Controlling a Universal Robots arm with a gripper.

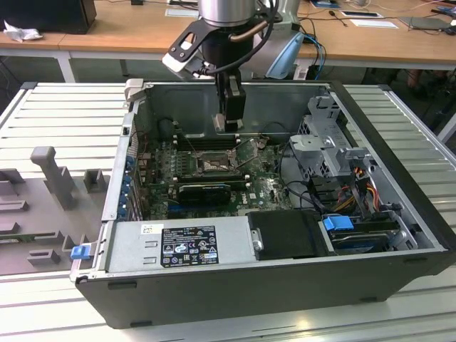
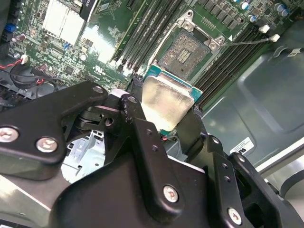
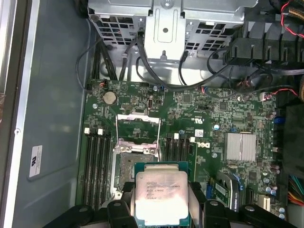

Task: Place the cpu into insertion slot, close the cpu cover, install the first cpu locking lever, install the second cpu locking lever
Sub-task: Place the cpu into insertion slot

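Beige-silver and flat, the chip point(image 3: 159, 197) is clamped by two opposite edges between the black fingers point(image 2: 137, 128) of the gripper point(image 3: 159, 190), face towards the camera in both wrist views. Several lines of small dark print cross this face; they are too faint to make out. A teal-green border shows around the metal face.

The chip is held in the air above the green circuit board point(image 3: 223, 114), not seated. In the first wrist view it overlaps one edge of the socket point(image 3: 124, 173). The socket's dark centre is bare. The cover plate point(image 3: 137, 117) stands swung open at the socket's far side, with green board visible through its cut-out.

In the exterior view the gripper point(image 1: 228, 125) hangs inside the open computer case point(image 1: 399, 185), just above the socket point(image 1: 212, 164).

Labels present:
- white sticker point(image 3: 35, 161) on the grey inner side wall of the case;
- black-and-white rating label point(image 1: 189, 246) on the power supply point(image 1: 178, 246);
- small white sticker point(image 1: 152, 229) beside it.
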